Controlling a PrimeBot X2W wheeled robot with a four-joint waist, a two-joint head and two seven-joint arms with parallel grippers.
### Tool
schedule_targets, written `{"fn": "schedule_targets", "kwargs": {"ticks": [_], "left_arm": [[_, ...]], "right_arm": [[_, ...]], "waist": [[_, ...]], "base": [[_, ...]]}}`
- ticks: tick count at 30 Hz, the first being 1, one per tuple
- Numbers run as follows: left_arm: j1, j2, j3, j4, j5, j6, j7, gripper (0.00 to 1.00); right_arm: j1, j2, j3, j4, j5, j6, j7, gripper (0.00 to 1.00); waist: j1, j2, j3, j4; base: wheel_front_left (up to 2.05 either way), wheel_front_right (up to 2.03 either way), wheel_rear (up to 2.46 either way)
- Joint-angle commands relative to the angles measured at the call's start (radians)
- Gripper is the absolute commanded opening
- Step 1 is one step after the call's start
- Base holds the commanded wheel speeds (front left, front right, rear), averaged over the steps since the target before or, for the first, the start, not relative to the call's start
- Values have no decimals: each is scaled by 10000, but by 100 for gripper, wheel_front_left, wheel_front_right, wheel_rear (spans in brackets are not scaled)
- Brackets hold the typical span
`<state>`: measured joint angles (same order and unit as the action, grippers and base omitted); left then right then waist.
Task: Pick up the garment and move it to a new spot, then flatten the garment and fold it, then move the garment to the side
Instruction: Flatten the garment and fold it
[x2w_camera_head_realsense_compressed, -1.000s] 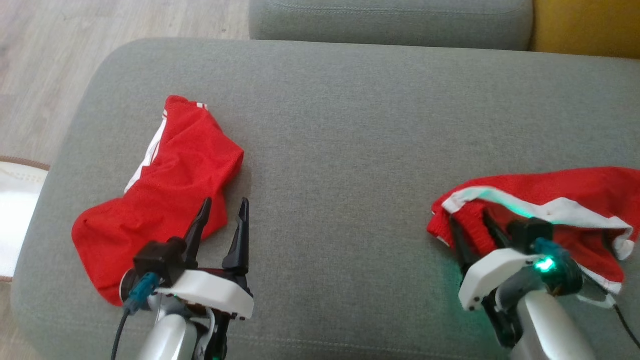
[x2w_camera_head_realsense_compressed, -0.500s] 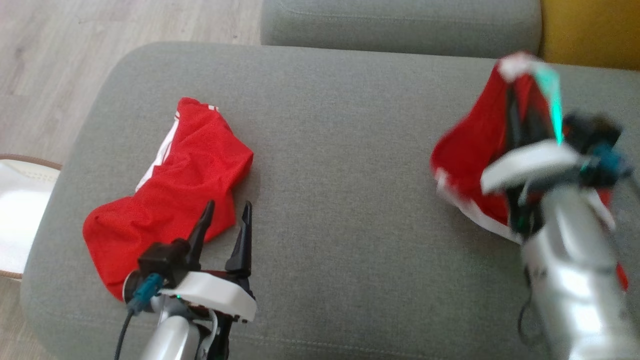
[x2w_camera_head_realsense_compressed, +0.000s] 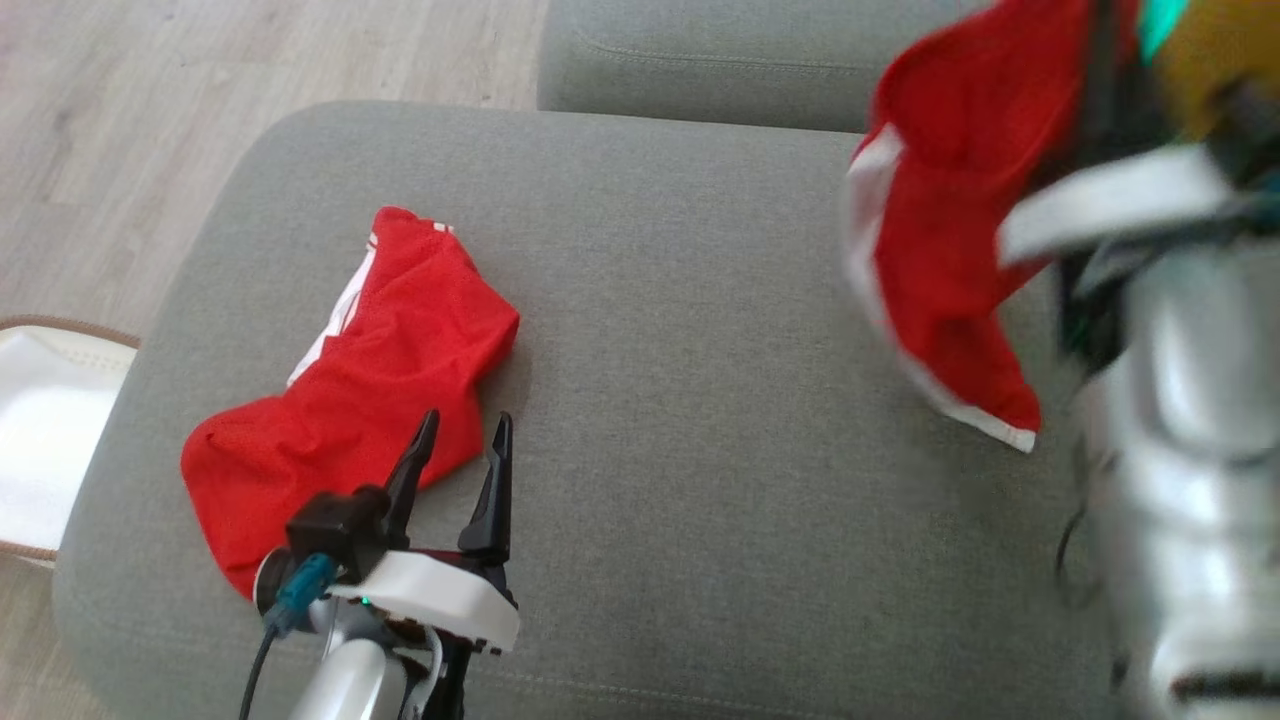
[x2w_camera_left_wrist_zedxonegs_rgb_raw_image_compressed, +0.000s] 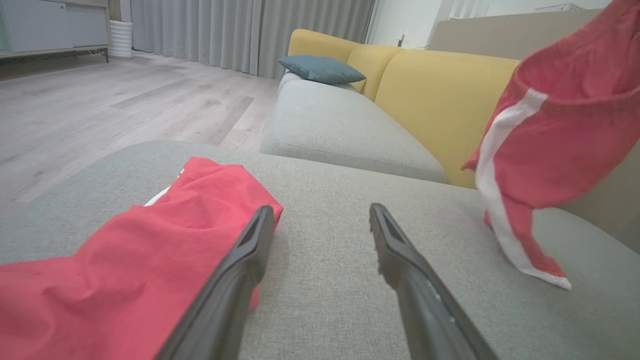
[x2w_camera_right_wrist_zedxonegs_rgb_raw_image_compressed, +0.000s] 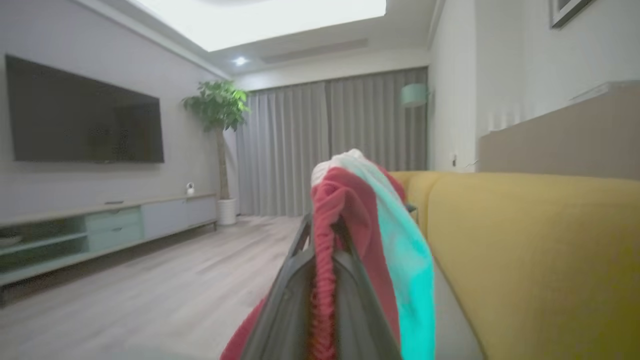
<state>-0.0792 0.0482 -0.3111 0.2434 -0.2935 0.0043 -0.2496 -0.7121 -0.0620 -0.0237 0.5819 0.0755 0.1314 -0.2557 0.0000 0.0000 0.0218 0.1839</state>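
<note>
Right end effector (x2w_camera_right_wrist_zedxonegs_rgb_raw_image_compressed: 322, 235) is pinched tight on the red garment (x2w_camera_head_realsense_compressed: 950, 200), hoisted up over the grey sofa seat (x2w_camera_head_realsense_compressed: 700, 420)! Pickup looks done; placing, flattening, folding, moving aside all remain. Left end effector (x2w_camera_head_realsense_compressed: 467, 420) gapes wide beside a second red garment (x2w_camera_head_realsense_compressed: 350, 400) lying crumpled

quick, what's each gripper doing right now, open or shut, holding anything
left gripper: open, empty
right gripper: shut on the hanging garment
</note>
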Motion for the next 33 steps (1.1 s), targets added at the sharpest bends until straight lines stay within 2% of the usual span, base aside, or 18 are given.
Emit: {"fn": "schedule_targets", "kwargs": {"ticks": [1,5,8,13,14,15,18,23,28,33], "left_arm": [[-206,20,295,-388,-70,44,-122,100],[-256,20,350,-415,-49,60,-122,100],[-351,20,385,-414,-23,37,-122,100],[-484,20,333,-380,-15,12,-122,100],[-487,20,325,-373,-13,11,-122,100],[-482,20,317,-363,-8,10,-122,100],[-440,20,305,-336,13,12,-122,100],[-377,20,364,-325,-11,36,-122,100],[-326,20,381,-389,-86,98,-122,100],[-309,20,389,-453,-119,137,-122,100]], "right_arm": [[254,118,410,-246,91,-7,-57,0],[1890,118,2550,-289,859,-7,61,0],[2819,118,4169,-254,1136,-7,602,0],[3450,118,5705,-128,1419,-7,1324,0],[3475,118,5886,-62,1400,-7,1442,35],[3474,118,6075,-3,1345,-7,1547,100],[3435,118,6275,171,1216,-7,1902,100],[3406,118,5872,347,965,-7,2546,100],[3692,118,4906,220,526,-7,3188,100],[4340,118,3606,-472,130,-7,3506,100]], "waist": [[0,0,31,-60],[0,0,111,-344],[0,0,131,-537],[0,0,93,-712],[0,0,84,-737],[0,0,73,-760],[0,0,37,-822],[0,0,-83,-952],[0,0,-254,-1117],[0,0,-370,-1243]], "base": [[0,0,0],[0,0,0],[0,0,0],[0,0,0],[0,0,0],[0,0,0],[0,0,0],[0,0,0],[0,0,0],[0,0,0]]}}
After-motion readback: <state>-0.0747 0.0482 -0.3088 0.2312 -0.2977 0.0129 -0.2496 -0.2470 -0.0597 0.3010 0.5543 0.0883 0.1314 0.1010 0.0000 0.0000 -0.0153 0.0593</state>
